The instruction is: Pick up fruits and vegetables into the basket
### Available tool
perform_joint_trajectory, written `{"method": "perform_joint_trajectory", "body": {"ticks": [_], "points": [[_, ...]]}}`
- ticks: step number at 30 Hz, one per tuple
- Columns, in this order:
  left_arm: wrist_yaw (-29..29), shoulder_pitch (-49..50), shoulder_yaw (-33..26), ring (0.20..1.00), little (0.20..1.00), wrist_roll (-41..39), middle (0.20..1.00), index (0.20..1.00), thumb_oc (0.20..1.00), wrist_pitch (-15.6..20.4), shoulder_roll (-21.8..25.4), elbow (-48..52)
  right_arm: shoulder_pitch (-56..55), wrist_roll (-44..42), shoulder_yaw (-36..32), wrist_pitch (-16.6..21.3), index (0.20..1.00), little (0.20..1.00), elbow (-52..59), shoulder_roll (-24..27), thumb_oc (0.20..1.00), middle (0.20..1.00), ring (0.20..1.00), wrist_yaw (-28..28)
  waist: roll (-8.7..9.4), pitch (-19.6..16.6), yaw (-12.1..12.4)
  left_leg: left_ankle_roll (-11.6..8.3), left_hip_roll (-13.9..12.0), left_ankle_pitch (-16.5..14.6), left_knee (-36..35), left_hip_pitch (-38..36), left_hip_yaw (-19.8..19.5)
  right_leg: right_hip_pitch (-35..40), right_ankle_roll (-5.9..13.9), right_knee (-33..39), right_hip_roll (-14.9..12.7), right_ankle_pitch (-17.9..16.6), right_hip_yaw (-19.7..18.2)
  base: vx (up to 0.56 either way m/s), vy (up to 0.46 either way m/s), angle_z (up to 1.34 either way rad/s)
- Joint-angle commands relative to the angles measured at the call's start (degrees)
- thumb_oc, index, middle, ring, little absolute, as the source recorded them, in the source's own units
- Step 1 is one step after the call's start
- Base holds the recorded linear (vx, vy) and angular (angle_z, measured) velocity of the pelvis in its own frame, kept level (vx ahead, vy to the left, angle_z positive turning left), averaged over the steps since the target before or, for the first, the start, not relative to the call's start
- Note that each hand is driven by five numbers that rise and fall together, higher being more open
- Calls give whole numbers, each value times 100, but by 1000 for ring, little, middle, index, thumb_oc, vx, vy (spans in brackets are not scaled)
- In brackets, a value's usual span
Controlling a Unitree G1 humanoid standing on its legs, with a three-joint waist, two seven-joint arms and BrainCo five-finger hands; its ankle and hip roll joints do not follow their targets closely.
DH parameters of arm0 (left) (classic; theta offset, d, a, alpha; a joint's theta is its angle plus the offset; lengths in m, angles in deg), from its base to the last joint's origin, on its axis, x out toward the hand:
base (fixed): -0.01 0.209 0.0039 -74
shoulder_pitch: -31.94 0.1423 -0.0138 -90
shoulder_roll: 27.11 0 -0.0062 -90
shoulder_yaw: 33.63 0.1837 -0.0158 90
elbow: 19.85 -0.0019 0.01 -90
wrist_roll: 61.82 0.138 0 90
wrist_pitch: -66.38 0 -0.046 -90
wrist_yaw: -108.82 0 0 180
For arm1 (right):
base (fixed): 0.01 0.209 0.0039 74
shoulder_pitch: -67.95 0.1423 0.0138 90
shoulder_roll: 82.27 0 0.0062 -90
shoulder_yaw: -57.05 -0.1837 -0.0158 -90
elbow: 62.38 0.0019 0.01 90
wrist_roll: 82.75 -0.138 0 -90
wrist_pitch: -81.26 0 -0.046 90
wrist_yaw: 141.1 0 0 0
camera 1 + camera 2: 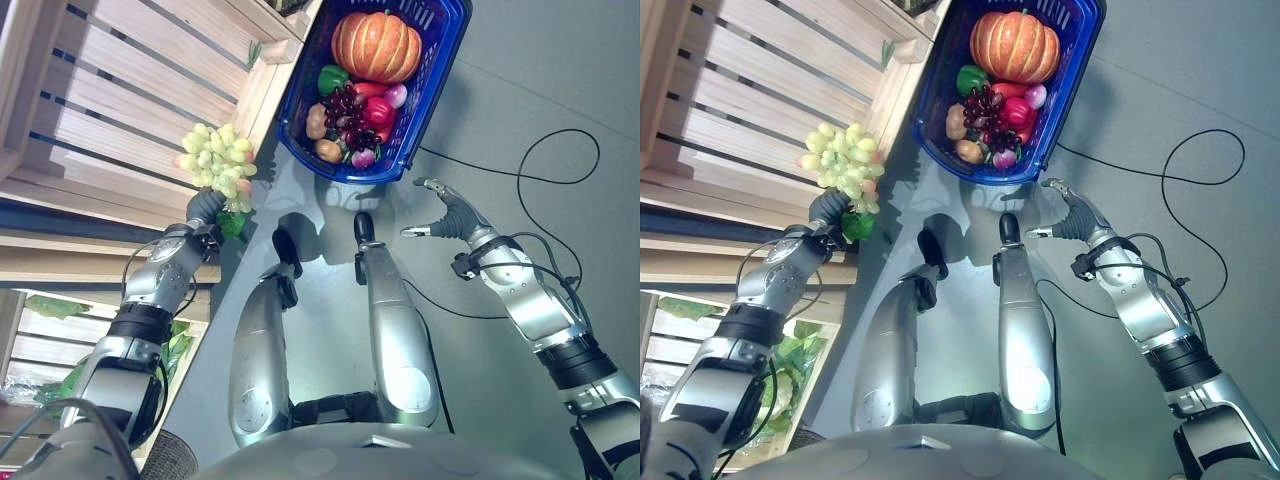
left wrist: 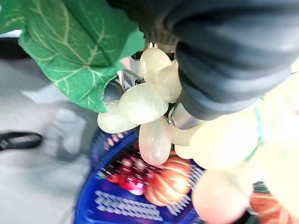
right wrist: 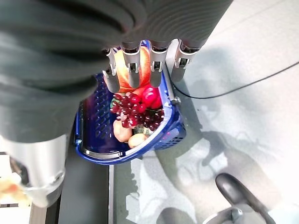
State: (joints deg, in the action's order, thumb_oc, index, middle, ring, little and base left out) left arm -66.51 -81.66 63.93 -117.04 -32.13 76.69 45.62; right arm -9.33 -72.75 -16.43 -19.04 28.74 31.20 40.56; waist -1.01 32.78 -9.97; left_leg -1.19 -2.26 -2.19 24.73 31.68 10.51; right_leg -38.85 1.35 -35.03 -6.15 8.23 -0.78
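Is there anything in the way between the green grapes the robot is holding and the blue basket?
Nothing visible blocks the way. The left hand holds the bunch of pale green grapes beside the wooden crate's edge, and only open air and grey floor lie between them and the blue plastic basket, whose top is open.

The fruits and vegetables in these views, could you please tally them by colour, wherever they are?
Orange: 1, the pumpkin in the basket.
Green: more than 2, the pepper in the basket, the grapes in the left hand and leafy vegetables in the lower-left crate.
Dark red: 1, the grapes in the basket.
Smaller pieces there: too crowded to count.
Total: more than 4 told apart.
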Motion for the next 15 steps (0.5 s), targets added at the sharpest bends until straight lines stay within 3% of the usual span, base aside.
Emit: {"method": "perform_joint_trajectory", "body": {"ticks": [1,10,15], "points": [[136,243,-277,200,200,-416,200,200,200,305,-56,545,-233,313,-156,220,1000,1000,187,125,1000,1000,1000,-45,-113,-299,6,272,243,-928,398,-269,279,313,3,151,297,299,398,10,9,4],[209,492,-25,200,200,-1126,200,200,200,189,-351,1762,359,2161,279,610,1000,1000,94,175,1000,1000,1000,-875,-218,-299,175,343,344,-977,362,-432,187,498,41,196,238,299,471,5,4,5],[371,520,290,200,200,-1299,200,200,200,-29,-497,2262,996,2507,737,723,1000,1000,-21,99,1000,1000,1000,-1150,-322,-299,316,363,428,-948,296,-489,112,603,42,285,184,265,527,-28,-9,5]]}}
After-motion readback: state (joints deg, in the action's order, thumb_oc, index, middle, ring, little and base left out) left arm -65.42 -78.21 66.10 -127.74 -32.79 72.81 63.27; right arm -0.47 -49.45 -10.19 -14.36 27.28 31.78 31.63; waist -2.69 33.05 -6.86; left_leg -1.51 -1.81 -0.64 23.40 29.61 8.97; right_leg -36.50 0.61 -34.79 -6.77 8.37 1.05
